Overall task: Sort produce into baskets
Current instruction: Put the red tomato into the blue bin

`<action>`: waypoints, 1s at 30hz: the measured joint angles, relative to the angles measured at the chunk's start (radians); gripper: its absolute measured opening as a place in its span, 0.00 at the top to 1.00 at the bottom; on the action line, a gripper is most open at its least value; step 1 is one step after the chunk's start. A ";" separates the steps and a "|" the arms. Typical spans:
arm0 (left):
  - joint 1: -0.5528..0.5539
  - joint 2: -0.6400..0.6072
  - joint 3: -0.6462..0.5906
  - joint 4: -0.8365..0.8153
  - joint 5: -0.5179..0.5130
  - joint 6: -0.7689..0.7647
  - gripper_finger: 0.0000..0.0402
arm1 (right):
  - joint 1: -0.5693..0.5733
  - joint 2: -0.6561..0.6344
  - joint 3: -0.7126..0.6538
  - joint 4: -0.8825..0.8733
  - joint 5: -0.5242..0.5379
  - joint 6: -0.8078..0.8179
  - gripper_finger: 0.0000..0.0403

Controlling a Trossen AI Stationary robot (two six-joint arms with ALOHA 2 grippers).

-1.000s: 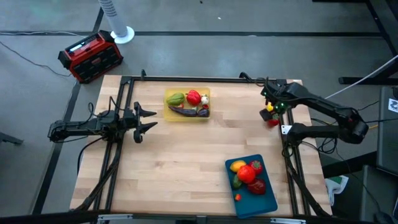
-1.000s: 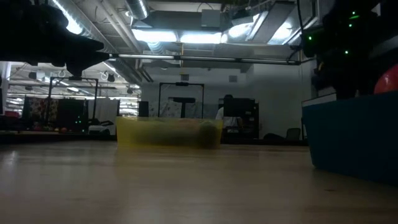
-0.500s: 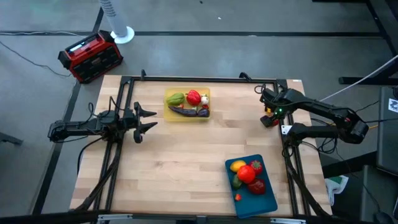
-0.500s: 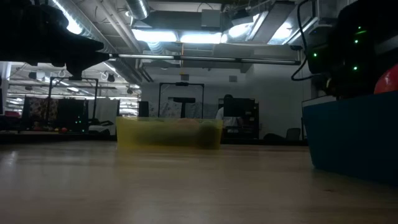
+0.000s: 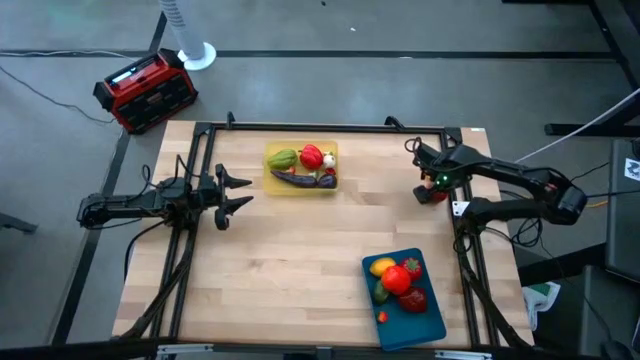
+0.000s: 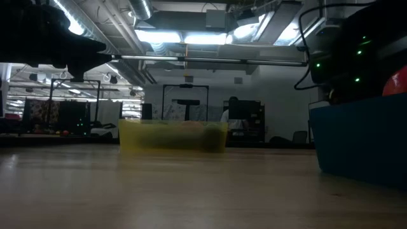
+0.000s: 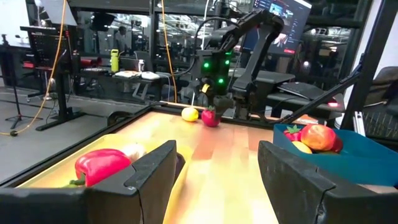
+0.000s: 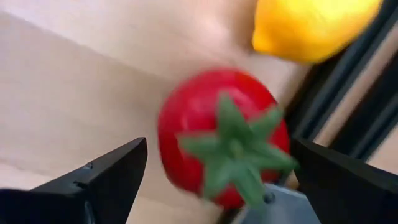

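Two baskets are seen on the wooden worktop (image 5: 290, 250) from above; the yellow basket (image 5: 301, 167) sits toward twelve o'clock, holding a green pepper (image 5: 282, 159), a red pepper (image 5: 311, 156), a white garlic (image 5: 329, 160) and a purple eggplant (image 5: 298, 179); the teal-blue basket (image 5: 406, 297) lies toward five o'clock, filled with a large red tomato (image 5: 396, 279) and other yellow, green and red pieces; the right gripper (image 5: 432, 187) is positioned at two o'clock, low over a red tomato (image 8: 217, 146) with a green stem, its fingers (image 8: 102, 180) spread wide to either side of the fruit and nothing clamped between them; a yellow lemon (image 8: 311, 25) is seen just beside that tomato, near the worktop's black frame rail; the left gripper (image 5: 236, 191) is held at nine o'clock, well apart from both baskets, its fingers parted and empty; a red-and-black box (image 5: 145, 91) rests on the floor beyond the worktop at eleven o'clock.
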 joint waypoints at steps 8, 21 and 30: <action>0.000 0.000 0.000 -0.025 0.000 -0.013 0.44 | 0.000 0.086 0.000 0.065 -0.010 0.003 0.07; 0.000 0.000 0.000 -0.024 0.000 -0.017 0.44 | 0.001 0.112 0.056 0.004 -0.055 -0.008 0.29; 0.000 0.000 0.000 -0.024 0.000 -0.016 0.44 | 0.059 0.112 0.210 -0.062 -0.237 0.009 0.24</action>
